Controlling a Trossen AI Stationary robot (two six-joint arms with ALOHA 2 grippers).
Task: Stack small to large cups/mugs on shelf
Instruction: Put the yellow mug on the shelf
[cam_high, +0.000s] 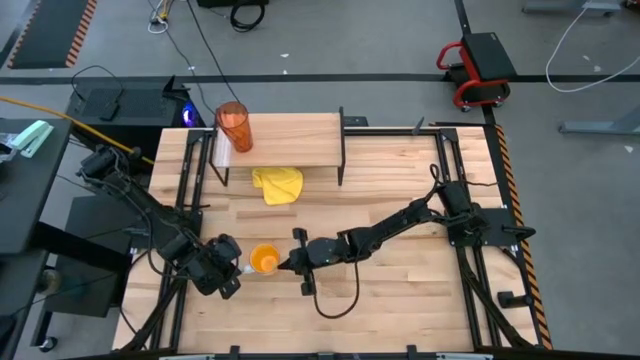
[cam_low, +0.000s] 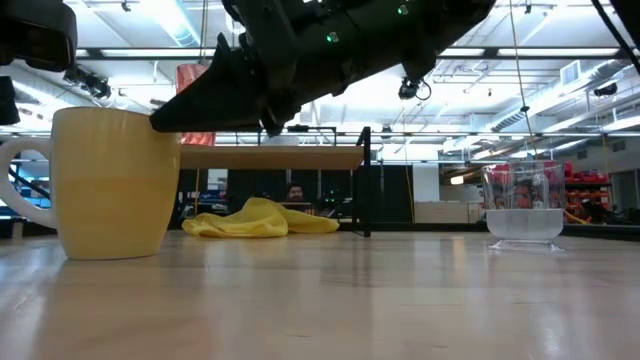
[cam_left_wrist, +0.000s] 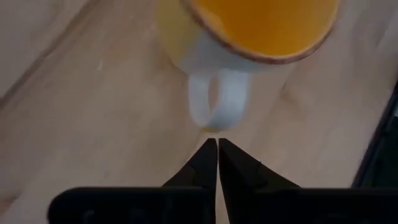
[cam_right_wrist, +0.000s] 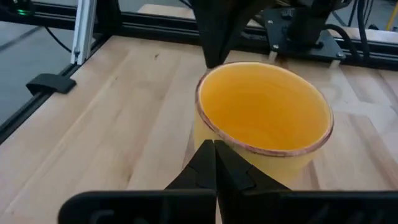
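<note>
The orange mug (cam_high: 264, 260) stands upright on its base on the table, with its white handle (cam_left_wrist: 214, 106) pointing to the table's left. My left gripper (cam_high: 238, 266) is shut, its tips (cam_left_wrist: 217, 140) right at the handle's outer curve. My right gripper (cam_high: 289, 263) is shut on the mug's opposite side, at its rim (cam_right_wrist: 214, 144). The translucent orange-red tumbler (cam_high: 233, 126) stands on the left end of the shelf (cam_high: 290, 140). The small clear cup (cam_low: 522, 212) stands on the table, seen only in the low view. My left gripper's shut fingertips (cam_left_wrist: 211, 149) point steeply down from the table's left at the outermost bend of the mug's handle (cam_left_wrist: 215, 126); whether they touch it, I cannot tell. My right gripper's shut fingertips (cam_low: 165, 122) meet the mug's outer wall just under the rim (cam_right_wrist: 208, 134), on the side away from the handle. They slant down from the table's right. The mug stays upright on the table.
A crumpled yellow cloth (cam_high: 278, 185) lies on the table just in front of the shelf. Black frame rails (cam_high: 186, 215) run along the table's left and right sides. A dark cable loop (cam_high: 330, 300) lies near the right arm.
</note>
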